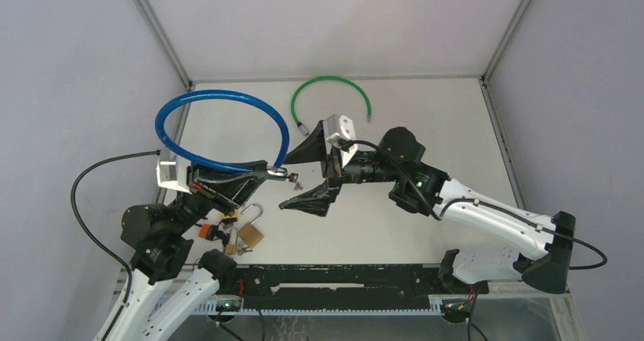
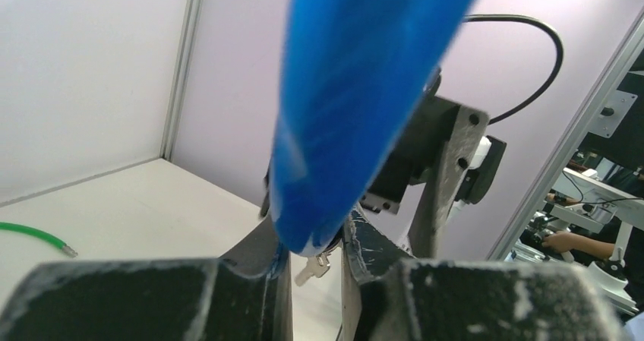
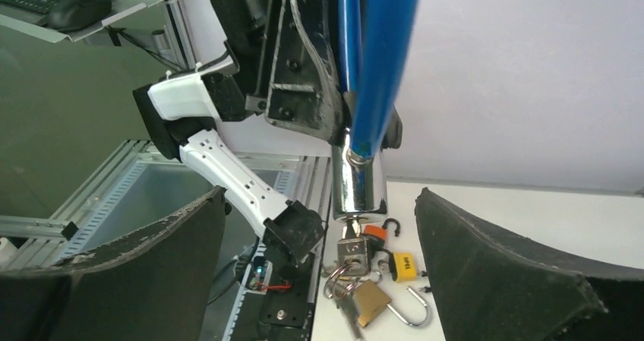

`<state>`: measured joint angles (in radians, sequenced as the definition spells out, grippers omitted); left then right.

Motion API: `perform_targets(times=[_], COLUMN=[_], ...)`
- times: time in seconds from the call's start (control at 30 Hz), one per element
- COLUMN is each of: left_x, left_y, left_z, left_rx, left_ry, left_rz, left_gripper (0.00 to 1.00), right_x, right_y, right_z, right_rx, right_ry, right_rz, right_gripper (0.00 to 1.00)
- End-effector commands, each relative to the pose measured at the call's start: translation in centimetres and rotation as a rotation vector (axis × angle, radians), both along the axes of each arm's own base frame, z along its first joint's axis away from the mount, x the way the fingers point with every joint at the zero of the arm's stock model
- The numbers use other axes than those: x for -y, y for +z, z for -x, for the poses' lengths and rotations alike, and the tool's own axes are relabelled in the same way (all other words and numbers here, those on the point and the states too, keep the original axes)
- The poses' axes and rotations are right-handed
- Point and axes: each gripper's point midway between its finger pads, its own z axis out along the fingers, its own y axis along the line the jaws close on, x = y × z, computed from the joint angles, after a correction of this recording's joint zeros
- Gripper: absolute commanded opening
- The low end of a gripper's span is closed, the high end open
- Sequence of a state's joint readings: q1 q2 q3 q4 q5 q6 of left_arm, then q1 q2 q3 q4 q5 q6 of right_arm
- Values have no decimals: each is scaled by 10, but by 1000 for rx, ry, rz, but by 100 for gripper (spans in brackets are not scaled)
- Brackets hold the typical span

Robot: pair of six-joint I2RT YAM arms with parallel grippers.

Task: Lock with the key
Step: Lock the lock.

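Black fingers [image 3: 152,265] of the right gripper [image 1: 282,183] stand spread wide, one on each side of the key [image 3: 353,251], touching neither it nor the chrome barrel [image 3: 358,181] it sticks out of. The left gripper [image 1: 275,172] pinches the blue cable lock [image 1: 220,96] just beside that barrel, raised off the worktop [image 1: 425,128]. Padlocks [image 1: 249,235] lie near the left arm.

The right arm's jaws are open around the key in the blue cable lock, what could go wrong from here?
The right gripper, jaws wide, could close on the dangling key ring instead of the key. The left gripper grips only the cable beside the lock cylinder, so twisting the key might rotate the blue cable lock in its hold.
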<state>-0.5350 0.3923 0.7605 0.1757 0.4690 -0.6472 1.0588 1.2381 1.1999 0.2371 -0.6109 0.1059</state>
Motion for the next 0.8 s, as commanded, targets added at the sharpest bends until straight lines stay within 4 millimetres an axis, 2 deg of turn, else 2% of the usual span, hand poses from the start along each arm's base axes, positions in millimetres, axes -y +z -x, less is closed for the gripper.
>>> perform_targets(times=[0.0, 0.07, 0.17, 0.27, 0.3, 0.37, 0.53, 0.7, 0.73, 0.77], left_x=[-4, -3, -2, -1, -1, -1, -1, -1, -2, -2], left_y=[4, 1, 0, 1, 1, 2, 3, 3, 4, 5], left_z=[-4, -4, -5, -5, -5, -5, 1, 3, 3, 2], left_rx=[34, 35, 31, 32, 30, 32, 53, 63, 65, 64], left_ry=[38, 35, 32, 26, 24, 24, 9, 7, 9, 12], left_rz=[18, 13, 10, 10, 11, 11, 8, 6, 9, 13], left_gripper=[0, 0, 0, 0, 0, 0, 0, 0, 0, 0], right_x=[33, 41, 46, 42, 39, 31, 19, 14, 14, 15], right_y=[59, 76, 97, 108, 110, 110, 105, 100, 99, 99], right_z=[8, 5, 3, 0, -2, -5, -11, -19, -20, -20], right_rx=[118, 127, 115, 86, 75, 57, 15, -17, -22, -25], right_ry=[-42, -84, -115, -113, -114, -109, -104, -123, -125, -124], right_rz=[-140, -194, -276, -325, -324, -310, -297, -285, -281, -280], right_gripper=[99, 98, 85, 73, 66, 60, 51, 49, 44, 30])
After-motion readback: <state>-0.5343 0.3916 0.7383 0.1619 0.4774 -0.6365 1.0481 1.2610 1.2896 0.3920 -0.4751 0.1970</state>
